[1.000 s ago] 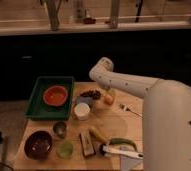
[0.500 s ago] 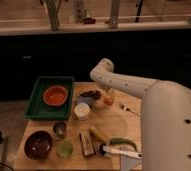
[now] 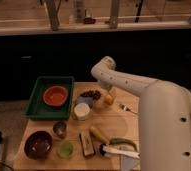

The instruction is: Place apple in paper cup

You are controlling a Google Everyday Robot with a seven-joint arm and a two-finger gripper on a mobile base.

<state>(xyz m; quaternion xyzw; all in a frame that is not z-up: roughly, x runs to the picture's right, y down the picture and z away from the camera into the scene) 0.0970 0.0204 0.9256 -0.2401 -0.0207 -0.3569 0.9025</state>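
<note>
The apple is a small orange-yellow fruit at the back middle of the wooden table, just right of a cluster of dark red fruit. My gripper reaches down from the white arm and sits right at the apple, partly covering it. The paper cup is short and white. It stands upright on the table, left of and nearer than the apple, with nothing inside it.
A green tray holding an orange bowl stands at the left. A metal cup, a light-green cup, a dark bowl, a brown block, a long yellow vegetable and a white-handled tool fill the front; a fork lies farther back.
</note>
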